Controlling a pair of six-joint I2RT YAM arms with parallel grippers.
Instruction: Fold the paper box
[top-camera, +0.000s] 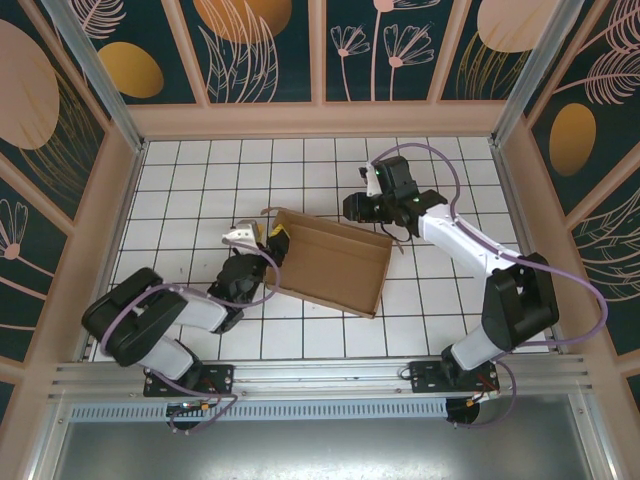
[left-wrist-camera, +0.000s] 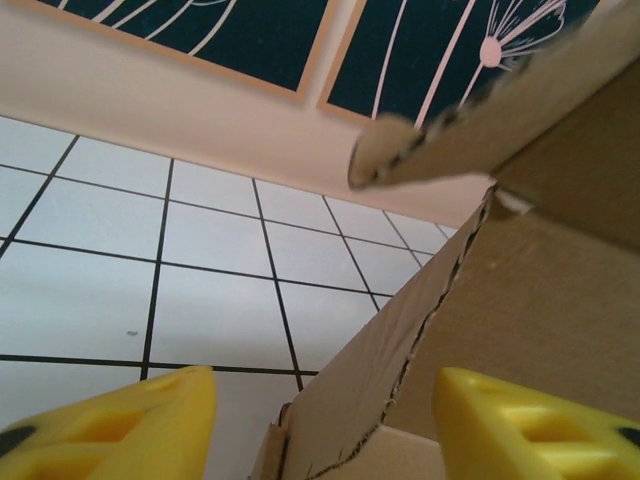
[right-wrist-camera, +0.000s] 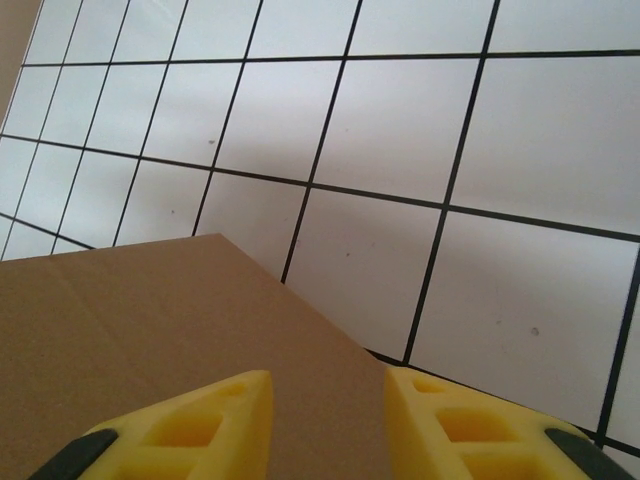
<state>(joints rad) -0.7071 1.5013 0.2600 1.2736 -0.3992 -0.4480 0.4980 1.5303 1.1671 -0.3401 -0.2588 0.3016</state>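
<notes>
The paper box (top-camera: 335, 262) is a brown cardboard tray with raised walls, lying at an angle in the middle of the white tiled table. My left gripper (top-camera: 275, 243) is at the box's left end. In the left wrist view it (left-wrist-camera: 325, 425) is open, its yellow fingers (left-wrist-camera: 130, 425) wide apart on either side of an upright torn-edged box wall (left-wrist-camera: 400, 340), neither pressing it. A box flap (left-wrist-camera: 480, 120) hangs overhead. My right gripper (top-camera: 368, 212) is at the far right corner. In its wrist view it (right-wrist-camera: 328, 420) stands partly open over a flat cardboard panel (right-wrist-camera: 150, 320).
White tiled table (top-camera: 200, 190) with black grid lines, ringed by a low wooden rim (top-camera: 320, 120) and patterned dark panels. Open tiles lie left of and behind the box. The right arm's purple cable (top-camera: 450, 180) loops near the back right.
</notes>
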